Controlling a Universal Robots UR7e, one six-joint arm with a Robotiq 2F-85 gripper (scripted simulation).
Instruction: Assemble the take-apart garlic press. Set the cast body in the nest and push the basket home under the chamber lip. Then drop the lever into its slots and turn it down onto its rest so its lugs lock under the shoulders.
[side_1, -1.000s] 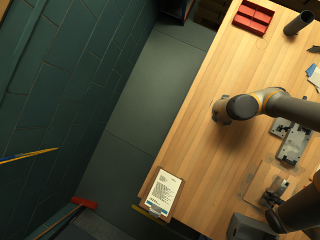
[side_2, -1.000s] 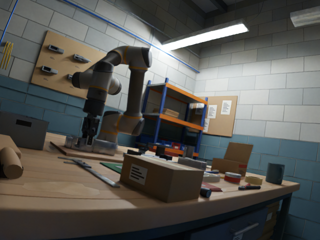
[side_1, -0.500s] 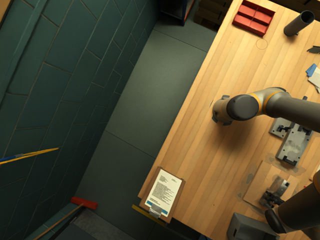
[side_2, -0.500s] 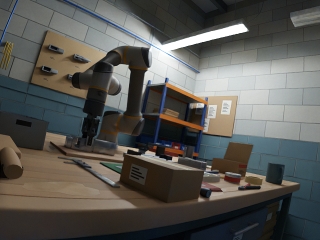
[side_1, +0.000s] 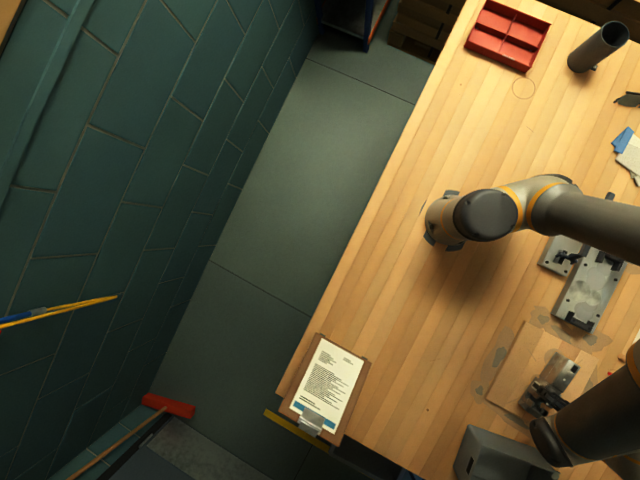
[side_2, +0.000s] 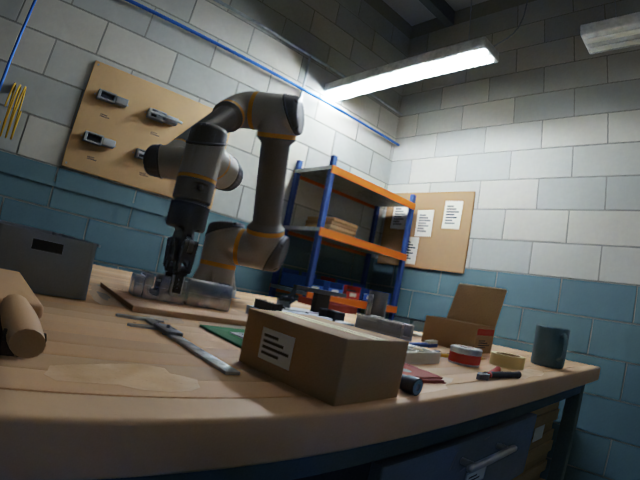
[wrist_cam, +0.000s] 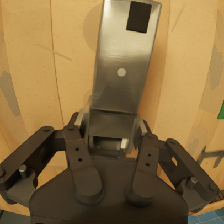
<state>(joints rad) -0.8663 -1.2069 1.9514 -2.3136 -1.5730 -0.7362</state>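
On a thin board (side_1: 537, 369) at the near end of the bench lies the cast metal body (wrist_cam: 121, 71) of the garlic press (side_1: 549, 385) (side_2: 178, 290). Its long handle points away from me and its chamber end sits under my wrist. My gripper (wrist_cam: 110, 138) (side_2: 173, 276) is down over that chamber end and is closing on the body. The grey nest plate (side_1: 587, 289) lies apart from it further along the bench. A smaller fixture with dark parts (side_1: 563, 256) sits beside the nest. The arm hides part of both.
Behind the bench stand a blue and orange shelf rack (side_2: 341, 232) and a pegboard (side_2: 124, 129). A grey box (side_2: 44, 261) sits by the board. A cardboard box (side_2: 323, 354), a steel rule (side_2: 181, 341), a clipboard (side_1: 325, 387) and a red tray (side_1: 506, 33) lie elsewhere.
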